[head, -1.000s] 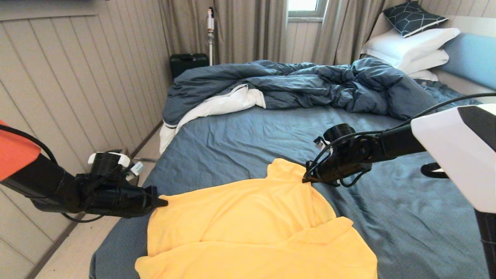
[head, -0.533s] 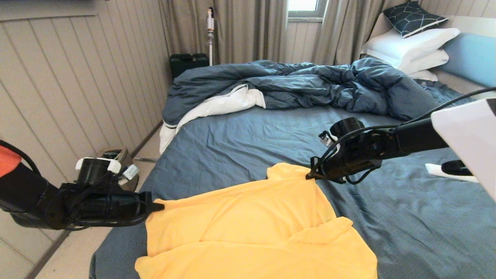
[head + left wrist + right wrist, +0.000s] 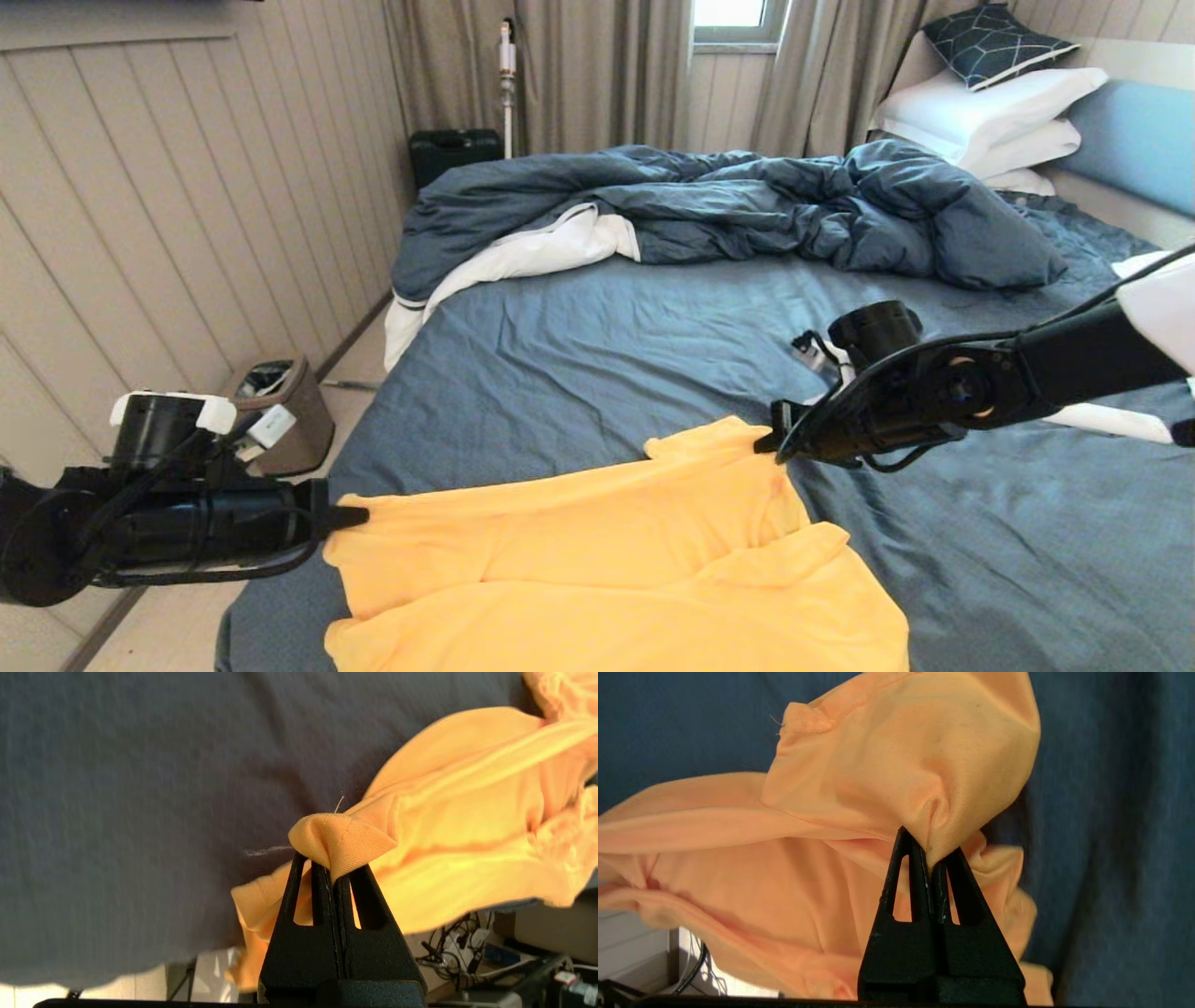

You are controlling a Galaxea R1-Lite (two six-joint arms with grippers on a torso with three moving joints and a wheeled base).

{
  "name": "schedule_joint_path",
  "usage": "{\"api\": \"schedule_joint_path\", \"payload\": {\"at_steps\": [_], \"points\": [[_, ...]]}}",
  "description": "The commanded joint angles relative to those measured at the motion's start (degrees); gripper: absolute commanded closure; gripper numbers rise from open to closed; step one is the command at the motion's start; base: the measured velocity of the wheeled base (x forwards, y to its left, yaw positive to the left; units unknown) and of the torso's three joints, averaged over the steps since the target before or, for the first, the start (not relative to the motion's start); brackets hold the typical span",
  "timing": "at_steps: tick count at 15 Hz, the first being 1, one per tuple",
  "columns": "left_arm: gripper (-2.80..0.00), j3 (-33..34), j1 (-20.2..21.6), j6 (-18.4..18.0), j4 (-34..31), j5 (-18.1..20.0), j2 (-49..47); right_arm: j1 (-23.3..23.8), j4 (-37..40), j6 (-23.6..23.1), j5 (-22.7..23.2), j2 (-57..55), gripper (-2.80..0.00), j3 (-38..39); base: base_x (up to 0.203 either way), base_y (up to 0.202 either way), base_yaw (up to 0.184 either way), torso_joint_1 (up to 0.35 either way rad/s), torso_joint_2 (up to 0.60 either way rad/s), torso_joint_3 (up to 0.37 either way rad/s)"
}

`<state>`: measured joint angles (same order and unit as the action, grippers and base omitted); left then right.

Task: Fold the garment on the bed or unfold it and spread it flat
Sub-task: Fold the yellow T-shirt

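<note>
Probably a bedroom: bed point(image 3: 597, 355), pillows point(image 3: 990, 117), curtains point(image 3: 597, 75).

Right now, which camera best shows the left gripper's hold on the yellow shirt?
The left wrist view: the left gripper is shut on a bunched corner of the shirt. The head view shows that hold only from afar; the right wrist view shows only the right gripper's hold.

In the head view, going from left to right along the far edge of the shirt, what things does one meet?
Left gripper shut on the corner → yellow T-shirt → right gripper shut on the other corner → blue sheet.
</note>
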<state>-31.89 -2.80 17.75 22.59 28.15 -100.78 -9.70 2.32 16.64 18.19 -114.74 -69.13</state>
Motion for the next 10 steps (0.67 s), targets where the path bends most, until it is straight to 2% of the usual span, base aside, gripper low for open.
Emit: {"api": "schedule_joint_path", "payload": {"at_steps": [1, 7, 10], "points": [[0.00, 2.4, 0.0, 0.1, 0.2, 0.2, 3.1, 0.1, -0.4, -0.1, 0.1, 3.8, 0.00, 3.7, 0.000, 0.000, 0.000, 0.000, 0.00, 0.000], [0.00, 8.4, 0.0, -1.4, 0.8, 0.4, 5.3, 0.1, -2.7, -2.1, 0.2, 8.6, 0.00, 12.2, 0.000, 0.000, 0.000, 0.000, 0.00, 0.000], [0.00, 9.0, 0.0, -1.2, 0.8, 0.7, 4.5, 0.0, -6.1, -2.4, 0.1, 7.3, 0.00, 14.9, 0.000, 0.000, 0.000, 0.000, 0.00, 0.000]]}}
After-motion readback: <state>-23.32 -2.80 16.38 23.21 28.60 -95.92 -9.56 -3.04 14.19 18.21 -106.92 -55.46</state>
